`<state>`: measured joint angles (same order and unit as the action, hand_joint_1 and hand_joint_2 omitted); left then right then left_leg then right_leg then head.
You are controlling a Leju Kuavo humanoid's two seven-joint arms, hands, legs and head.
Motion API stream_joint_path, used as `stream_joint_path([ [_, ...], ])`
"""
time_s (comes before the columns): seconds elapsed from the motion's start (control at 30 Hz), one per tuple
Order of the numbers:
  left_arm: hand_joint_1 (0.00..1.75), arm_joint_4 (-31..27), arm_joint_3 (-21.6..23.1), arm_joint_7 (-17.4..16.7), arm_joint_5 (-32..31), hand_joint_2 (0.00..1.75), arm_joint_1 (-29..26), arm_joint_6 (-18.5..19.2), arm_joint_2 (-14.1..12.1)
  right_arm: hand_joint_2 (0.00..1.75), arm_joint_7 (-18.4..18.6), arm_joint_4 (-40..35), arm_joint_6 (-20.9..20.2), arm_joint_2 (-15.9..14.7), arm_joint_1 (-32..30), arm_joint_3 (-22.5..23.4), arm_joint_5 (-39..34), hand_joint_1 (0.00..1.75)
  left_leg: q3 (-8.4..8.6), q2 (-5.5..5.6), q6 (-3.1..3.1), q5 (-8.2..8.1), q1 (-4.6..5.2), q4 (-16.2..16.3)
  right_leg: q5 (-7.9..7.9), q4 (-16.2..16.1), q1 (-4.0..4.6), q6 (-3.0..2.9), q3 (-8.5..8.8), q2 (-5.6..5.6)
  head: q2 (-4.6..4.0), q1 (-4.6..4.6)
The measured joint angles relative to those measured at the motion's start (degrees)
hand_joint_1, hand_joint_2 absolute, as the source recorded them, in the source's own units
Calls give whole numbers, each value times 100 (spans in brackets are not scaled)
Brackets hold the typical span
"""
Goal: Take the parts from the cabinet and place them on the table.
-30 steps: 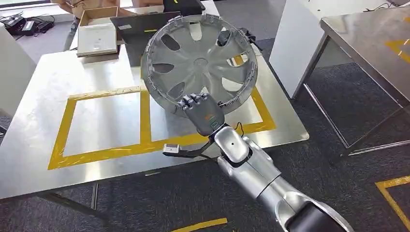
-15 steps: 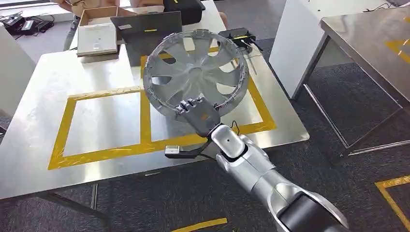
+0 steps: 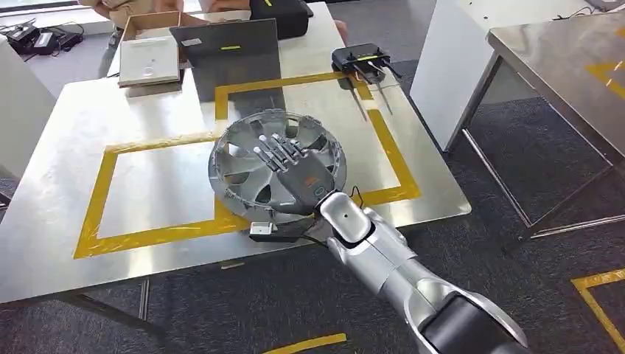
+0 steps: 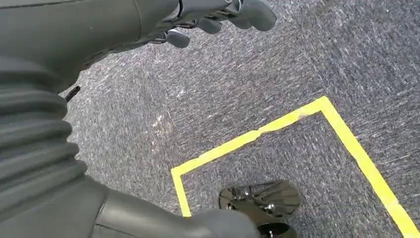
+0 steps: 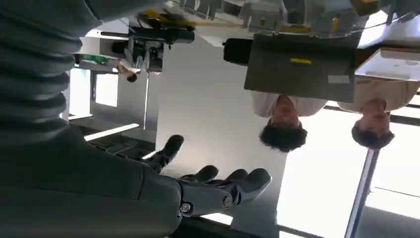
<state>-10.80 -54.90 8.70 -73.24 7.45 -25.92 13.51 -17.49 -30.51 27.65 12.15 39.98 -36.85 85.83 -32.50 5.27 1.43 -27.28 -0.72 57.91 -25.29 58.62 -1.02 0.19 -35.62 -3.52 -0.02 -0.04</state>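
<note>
Wheel cover lies flat on the steel table, straddling the yellow tape line that divides the two marked boxes, its near rim over the front tape strip. The right hand hovers just over its near right portion, fingers extended and apart, holding nothing; whether they touch the cover cannot be told. The right wrist view confirms spread fingers with nothing between them. The left hand hangs over grey carpet, fingers loosely curled with nothing in them. The left taped box is bare steel. A dark panel, a cardboard box and a black device sit along the far edge. Carpet aisle lies right of the table edge.
</note>
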Motion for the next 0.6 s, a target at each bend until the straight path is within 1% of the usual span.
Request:
stream_joint_path([
  [0.17,0,0,0,7,74,0,-3,72,-2,0,-90,7,37,33,-2,0,-92,0,3,0,-1,0,0,0,0,0,0,0,2,0,0,0],
  [0.23,0,0,0,31,113,0,-7,90,-4,0,-190,7,78,44,-10,2,-205,0,4,0,-6,-4,0,1,0,-2,-2,0,4,0,0,0],
  [0.27,0,-4,0,31,118,0,-11,90,-20,0,-254,7,109,59,-18,4,-274,0,5,-2,-67,-13,21,56,39,-47,-42,64,16,-4,0,-2],
  [0.3,0,-7,-2,37,120,0,-17,90,-24,0,-348,7,144,74,-33,15,-378,0,20,-8,-101,19,25,14,66,-89,-51,92,35,-27,0,-7],
  [0.33,0,-7,-2,37,120,0,-19,90,-24,0,-428,4,172,92,-38,39,-461,0,74,-35,-143,101,25,-118,104,-155,-23,114,65,-54,0,-4],
  [0.37,0,-4,-2,37,118,0,-22,94,-13,0,-472,-2,190,103,-68,63,-505,0,156,-106,-148,182,-45,-257,30,-81,-15,100,62,61,0,-2],
  [0.4,0,-7,-2,37,118,0,-26,94,-15,0,-505,-7,210,109,-68,85,-546,0,177,-116,-185,213,-54,-322,-151,122,14,106,-33,179,0,22],
  [0.43,0,-9,-2,37,114,0,-32,94,-20,0,-544,-24,223,114,-75,98,-585,0,169,-148,-189,226,-60,-328,-394,516,13,128,-208,233,0,24],
  [0.47,0,-9,-2,37,111,0,-43,94,-20,0,-564,-35,227,114,-105,105,-610,0,160,-180,-188,225,-65,-318,-605,947,-6,153,-397,261,0,24],
  [0.5,0,-9,-2,33,105,0,-55,94,-22,0,-579,-50,229,111,-156,112,-625,0,148,-212,-182,222,-72,-307,-762,1341,-26,184,-571,271,0,24],
  [0.53,0,-9,-2,13,94,0,-63,94,-24,0,-588,-79,229,109,-223,120,-656,0,126,-233,-166,221,-88,-288,-790,1571,-53,218,-673,273,0,24],
  [0.57,0,-7,-2,9,79,0,-68,94,-26,0,-599,-123,227,109,-279,125,-675,0,100,-243,-136,217,-114,-257,-669,1481,-82,249,-616,281,0,22],
  [0.6,0,-7,-2,4,63,0,-69,96,-26,0,-599,-175,227,109,-316,125,-682,0,67,-249,-93,205,-148,-214,-457,1136,-115,288,-417,295,0,24],
])
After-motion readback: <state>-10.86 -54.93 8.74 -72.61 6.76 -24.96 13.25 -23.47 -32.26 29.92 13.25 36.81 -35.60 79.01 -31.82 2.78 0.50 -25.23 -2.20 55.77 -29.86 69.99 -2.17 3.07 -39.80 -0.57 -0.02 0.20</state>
